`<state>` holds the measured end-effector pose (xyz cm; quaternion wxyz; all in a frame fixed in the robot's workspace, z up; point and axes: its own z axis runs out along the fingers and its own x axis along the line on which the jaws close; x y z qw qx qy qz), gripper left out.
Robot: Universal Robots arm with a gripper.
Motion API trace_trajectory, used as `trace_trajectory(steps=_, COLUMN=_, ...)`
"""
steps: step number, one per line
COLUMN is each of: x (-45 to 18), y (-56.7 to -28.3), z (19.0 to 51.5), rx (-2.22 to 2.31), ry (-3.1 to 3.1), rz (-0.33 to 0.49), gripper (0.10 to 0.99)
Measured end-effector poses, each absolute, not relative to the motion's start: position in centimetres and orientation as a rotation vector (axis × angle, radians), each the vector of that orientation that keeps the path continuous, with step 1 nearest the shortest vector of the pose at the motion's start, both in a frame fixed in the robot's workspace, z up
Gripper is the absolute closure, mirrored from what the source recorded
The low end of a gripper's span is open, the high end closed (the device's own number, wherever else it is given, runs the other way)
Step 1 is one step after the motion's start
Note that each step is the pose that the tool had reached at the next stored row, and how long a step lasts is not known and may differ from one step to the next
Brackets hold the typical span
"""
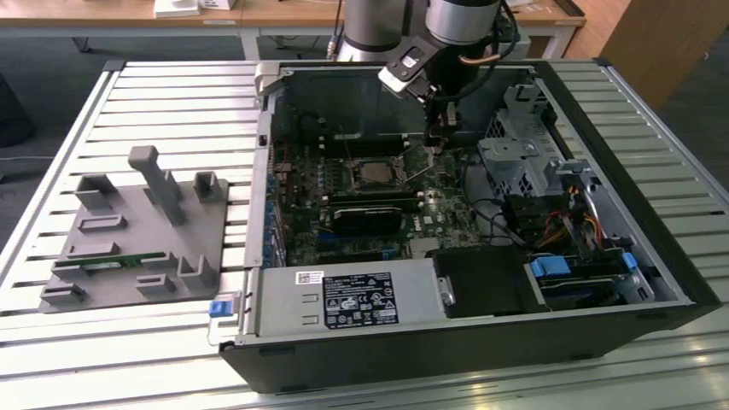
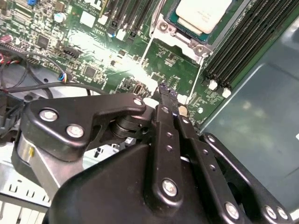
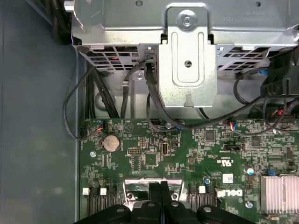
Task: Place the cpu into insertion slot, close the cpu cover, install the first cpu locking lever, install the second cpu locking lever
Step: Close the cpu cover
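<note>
Second wrist view: my gripper [image 2: 167,93], pinched closed and empty, hangs near the locking lever [image 2: 198,74]; a slip could gouge the motherboard [image 2: 173,65].

The open computer case [image 1: 456,352] sits on the table [image 1: 171,85], and the fixture tray [image 1: 114,248] lies beside it on the exterior view's left. Inside, the cpu [image 2: 203,14] lies in the insertion slot [image 2: 164,26] on the motherboard [image 1: 302,213]. The hand [image 1: 436,141] hangs just beside the slot towards the exterior view's right, between it and the drive cage [image 1: 518,162]. The power supply [image 1: 341,299] lines the near wall.
</note>
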<state>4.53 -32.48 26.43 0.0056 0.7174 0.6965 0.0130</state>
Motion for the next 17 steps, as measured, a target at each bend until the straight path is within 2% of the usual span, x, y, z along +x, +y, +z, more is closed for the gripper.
trace_trajectory(steps=17, x=5.22, y=-32.41, z=25.59, rx=2.216, ry=2.211, rz=0.041, gripper=0.98)
